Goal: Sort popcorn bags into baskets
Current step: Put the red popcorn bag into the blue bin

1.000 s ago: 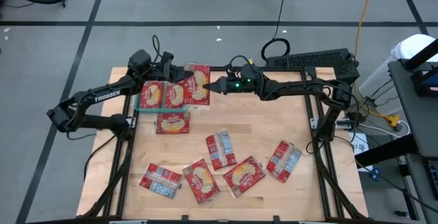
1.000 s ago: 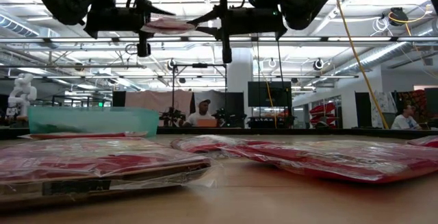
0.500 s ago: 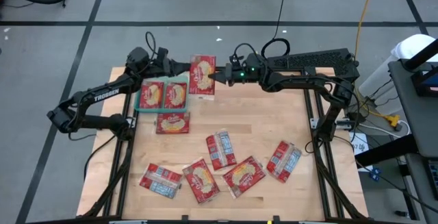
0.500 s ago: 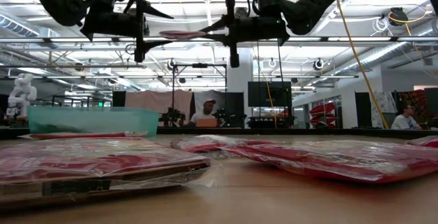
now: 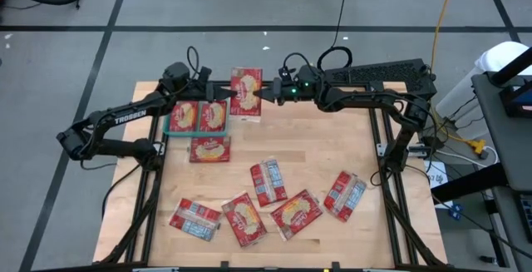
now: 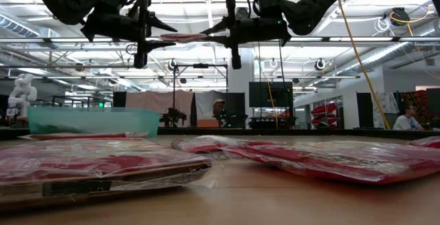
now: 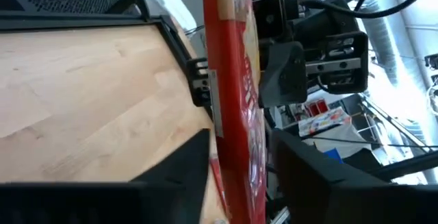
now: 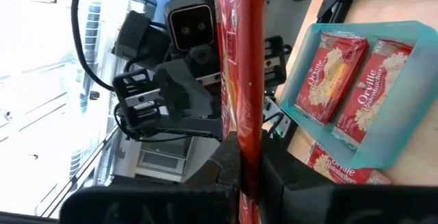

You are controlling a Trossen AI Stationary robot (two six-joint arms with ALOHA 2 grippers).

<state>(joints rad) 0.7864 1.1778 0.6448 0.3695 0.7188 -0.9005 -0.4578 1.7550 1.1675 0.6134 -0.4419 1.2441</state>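
The right pincer point(image 5: 259, 94) is pinching a popcorn bag point(image 5: 246, 94) aloft beside the basket point(image 5: 172, 127); the left pincer point(image 5: 220, 95) is gaping around its other edge, probably for a handover.

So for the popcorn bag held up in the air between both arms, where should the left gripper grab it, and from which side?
The raised popcorn bag lies flat and level, with the right gripper shut on its right edge. The left gripper is open around the free left edge, so it should probably grip mid-edge there, coming in level from the left.
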